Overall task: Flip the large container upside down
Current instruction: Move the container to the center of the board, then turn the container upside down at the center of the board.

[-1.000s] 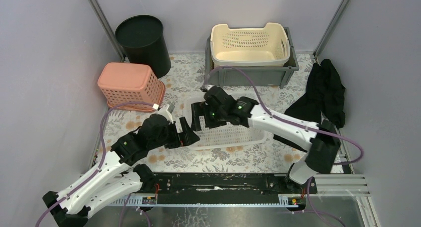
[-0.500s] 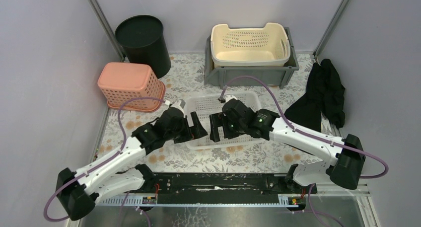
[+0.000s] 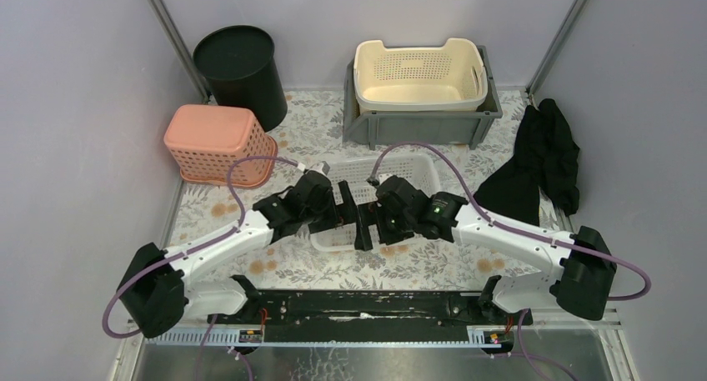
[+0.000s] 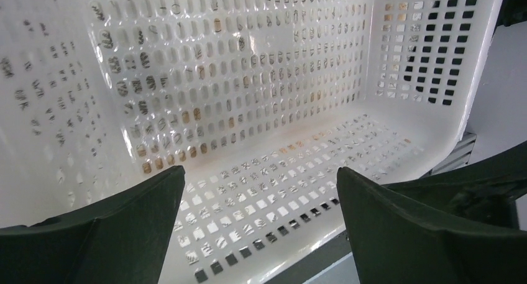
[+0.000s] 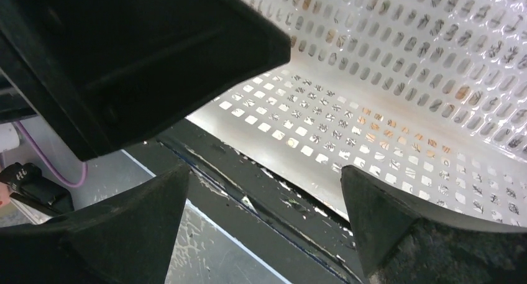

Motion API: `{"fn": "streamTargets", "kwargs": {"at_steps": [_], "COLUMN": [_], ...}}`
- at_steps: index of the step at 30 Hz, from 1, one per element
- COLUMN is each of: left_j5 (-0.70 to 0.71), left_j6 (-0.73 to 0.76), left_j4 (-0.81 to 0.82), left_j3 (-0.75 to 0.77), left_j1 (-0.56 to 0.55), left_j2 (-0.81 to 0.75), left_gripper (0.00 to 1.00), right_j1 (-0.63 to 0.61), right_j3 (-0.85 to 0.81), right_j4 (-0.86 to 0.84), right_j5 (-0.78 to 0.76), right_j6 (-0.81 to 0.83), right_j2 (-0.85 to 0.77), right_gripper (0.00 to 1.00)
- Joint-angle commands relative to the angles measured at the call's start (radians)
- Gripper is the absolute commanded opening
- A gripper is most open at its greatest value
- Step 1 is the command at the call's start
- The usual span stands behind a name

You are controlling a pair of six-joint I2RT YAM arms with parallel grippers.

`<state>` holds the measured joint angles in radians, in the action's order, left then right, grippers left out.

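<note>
Centrally on the flower-patterned worktop, near its front edge, the large container is found: a white perforated basket, lying between the two arms. Its open side is not turned downward; in both wrist views its slotted floor and inner walls are looked straight into. Whether it sits flat or is tipped toward the arms cannot be told.

The left tool is placed at the near left part of the container. The right tool is placed just beside it at the near rim, so that the two are crowded together in the overhead view. Both tools are spread wide. In each wrist view the two dark fingers are seen at the bottom corners, with mostly white mesh in the gap between them in the left view, and mostly the dark front rail and grey surface in the right. Whether any finger touches the plastic cannot be told.

Farther back, a pink basket is set at the left with its closed base uppermost. A black bin stands upright just behind it in the corner. A cream basket is nested, open side up, in a grey crate at the back. A black cloth is heaped at the right, well apart from the container.
</note>
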<state>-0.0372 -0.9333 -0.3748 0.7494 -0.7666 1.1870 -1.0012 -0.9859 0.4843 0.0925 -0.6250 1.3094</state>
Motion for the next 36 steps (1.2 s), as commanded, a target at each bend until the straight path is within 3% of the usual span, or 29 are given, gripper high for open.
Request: {"fn": "streamTargets", "kwargs": {"at_steps": [1, 14, 25, 36], "left_j5": [-0.029, 0.004, 0.077, 0.095], "left_j6": [-0.044, -0.152, -0.183, -0.193], "left_j4": [0.138, 0.178, 0.079, 0.039], "left_j3": [0.018, -0.025, -0.020, -0.076], "left_j1": [-0.011, -0.106, -0.218, -0.241], "left_j2": [0.034, -0.033, -0.171, -0.298], "left_gripper": [1.00, 1.00, 1.00, 1.00], "right_j1": [0.000, 0.001, 0.000, 0.001], "right_j3": [0.032, 0.067, 0.118, 0.162], "right_j4": [-0.009, 0.069, 0.077, 0.079], "right_j5": [0.045, 0.054, 0.031, 0.037], "right_j6": [-0.009, -0.008, -0.082, -0.142], "right_j2": [-0.061, -0.136, -0.231, -0.260], "right_gripper": [0.99, 0.99, 0.99, 0.99]}}
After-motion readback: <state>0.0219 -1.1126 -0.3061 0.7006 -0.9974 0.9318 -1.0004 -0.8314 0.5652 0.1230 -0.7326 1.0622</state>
